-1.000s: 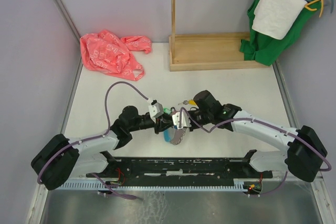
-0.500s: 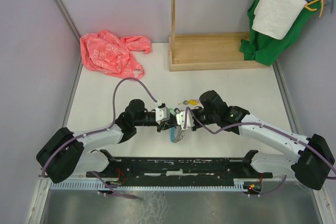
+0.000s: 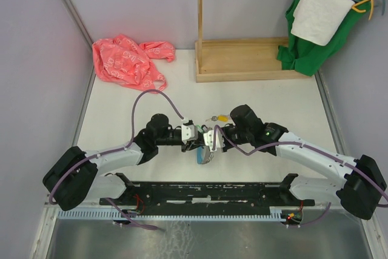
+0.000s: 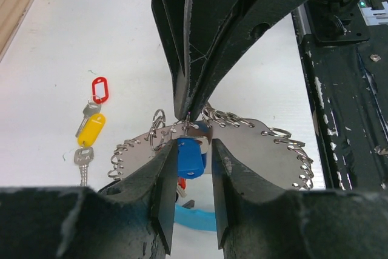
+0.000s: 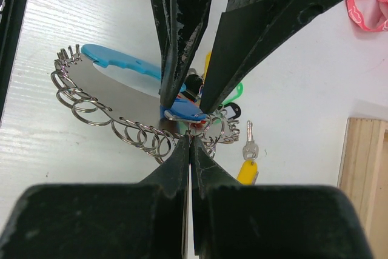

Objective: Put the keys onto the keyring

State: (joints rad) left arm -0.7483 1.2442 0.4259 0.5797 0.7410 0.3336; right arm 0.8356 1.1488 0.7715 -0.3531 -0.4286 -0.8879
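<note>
Both arms have closed in on each other, left arm point(image 3: 115, 159) and right arm point(image 3: 303, 150) now wrist to wrist. Between them hangs the keyring point(image 5: 118, 62), which we judge the right gripper point(image 5: 190, 141), clenched, pinches by a rim loop. Our left gripper point(image 4: 191, 150) grasps a blue tag point(image 4: 189, 157) right at that rim; threading looks imminent, while a yellow-tagged key point(image 4: 91, 130) waits apart.

Lower part of keyring point(image 4: 254, 150), seemingly, behind left claw point(image 4: 191, 148)
</note>
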